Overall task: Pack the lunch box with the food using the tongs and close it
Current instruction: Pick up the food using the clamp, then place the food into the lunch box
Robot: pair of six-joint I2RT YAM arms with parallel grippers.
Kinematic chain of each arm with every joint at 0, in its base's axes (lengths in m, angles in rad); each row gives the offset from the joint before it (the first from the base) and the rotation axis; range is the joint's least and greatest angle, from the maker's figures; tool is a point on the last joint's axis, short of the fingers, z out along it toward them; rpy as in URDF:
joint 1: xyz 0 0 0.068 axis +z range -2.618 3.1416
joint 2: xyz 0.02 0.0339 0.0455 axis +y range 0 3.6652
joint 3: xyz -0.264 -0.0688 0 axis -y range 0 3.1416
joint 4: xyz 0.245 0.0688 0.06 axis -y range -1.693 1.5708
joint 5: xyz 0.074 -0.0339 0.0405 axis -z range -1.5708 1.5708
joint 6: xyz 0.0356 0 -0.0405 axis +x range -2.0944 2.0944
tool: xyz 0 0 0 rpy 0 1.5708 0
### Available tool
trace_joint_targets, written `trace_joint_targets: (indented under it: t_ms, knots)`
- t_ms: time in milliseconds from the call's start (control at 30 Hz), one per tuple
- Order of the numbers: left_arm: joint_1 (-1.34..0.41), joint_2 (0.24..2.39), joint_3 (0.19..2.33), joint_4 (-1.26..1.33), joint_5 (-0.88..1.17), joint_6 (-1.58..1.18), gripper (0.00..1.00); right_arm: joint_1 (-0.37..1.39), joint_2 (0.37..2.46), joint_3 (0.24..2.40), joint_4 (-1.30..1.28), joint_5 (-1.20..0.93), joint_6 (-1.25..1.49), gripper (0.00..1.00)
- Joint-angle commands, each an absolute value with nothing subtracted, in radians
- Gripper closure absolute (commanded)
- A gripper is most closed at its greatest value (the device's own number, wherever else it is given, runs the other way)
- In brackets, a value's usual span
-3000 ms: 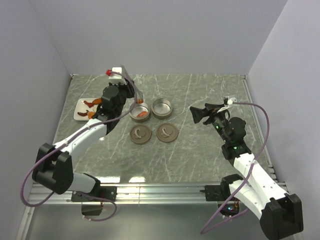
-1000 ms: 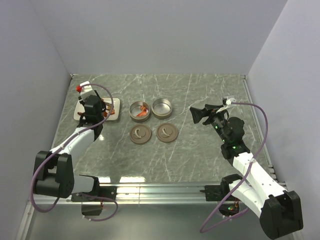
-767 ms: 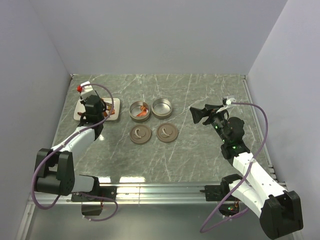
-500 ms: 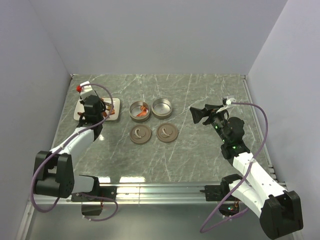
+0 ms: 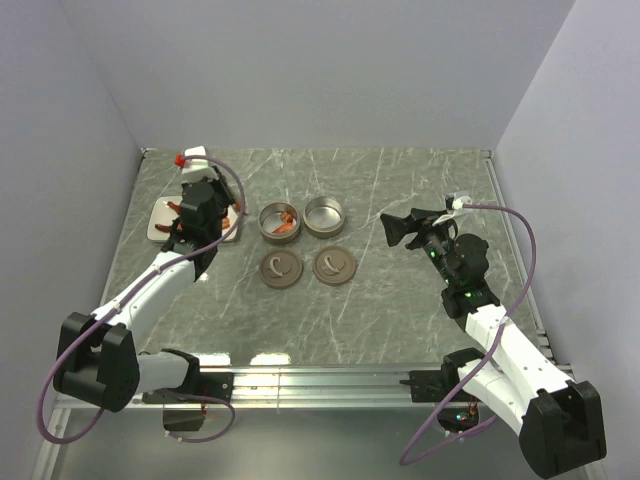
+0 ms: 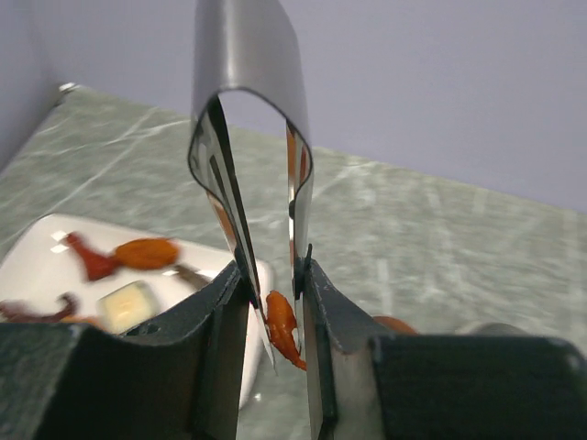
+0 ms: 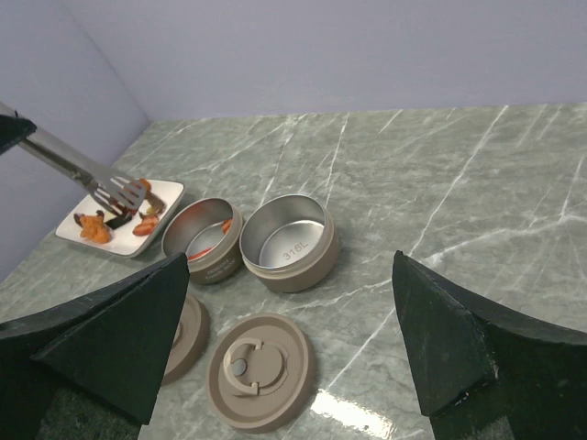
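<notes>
Food [image 7: 95, 227] on plate [image 7: 168, 193], more in tin [image 7: 220, 266]

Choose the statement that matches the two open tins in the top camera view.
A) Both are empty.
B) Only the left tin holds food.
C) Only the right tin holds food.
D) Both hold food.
B: orange-red food pieces lie inside the left tin, while the right tin shows only its bare metal floor.
</notes>
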State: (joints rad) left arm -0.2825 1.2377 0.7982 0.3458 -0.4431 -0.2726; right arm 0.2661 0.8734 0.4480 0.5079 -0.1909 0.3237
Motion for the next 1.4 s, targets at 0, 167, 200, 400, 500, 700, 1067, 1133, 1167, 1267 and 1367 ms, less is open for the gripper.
trace_joint_targets:
  t_ms: [0,167,200,400,500,700,1067,1133,1167,1267,1367]
  knots:
    - [-0.340,1.250,0.890,0.382,-0.399,-0.242,0.77,0.271,0.853,0.440,0.538,-0.163,0.313,0.02]
    - [-0.409,1.291,0.920,0.402,-0.330,-0.253,0.77,0.270,0.841,0.430,0.538,-0.158,0.311,0.02]
    - [-0.416,1.298,0.923,0.405,-0.322,-0.255,0.77,0.270,0.839,0.430,0.538,-0.156,0.311,0.02]
    - [-0.459,1.364,0.943,0.417,-0.304,-0.264,0.77,0.271,0.845,0.428,0.538,-0.153,0.311,0.02]
    - [-0.472,1.393,0.957,0.416,-0.301,-0.264,0.76,0.271,0.844,0.426,0.538,-0.153,0.311,0.02]
    - [-0.489,1.413,0.969,0.431,-0.295,-0.265,0.63,0.272,0.851,0.429,0.538,-0.153,0.311,0.02]
    - [-0.500,1.405,0.974,0.428,-0.311,-0.259,0.53,0.270,0.856,0.430,0.537,-0.155,0.310,0.02]
    - [-0.500,1.385,0.962,0.425,-0.350,-0.250,0.54,0.272,0.856,0.430,0.537,-0.155,0.308,0.02]
    - [-0.500,1.375,0.956,0.426,-0.369,-0.242,0.54,0.272,0.856,0.430,0.538,-0.155,0.310,0.02]
    - [-0.488,1.324,0.927,0.416,-0.443,-0.219,0.54,0.271,0.859,0.430,0.540,-0.155,0.308,0.02]
    - [-0.443,1.264,0.882,0.411,-0.451,-0.224,0.54,0.270,0.861,0.431,0.543,-0.158,0.311,0.02]
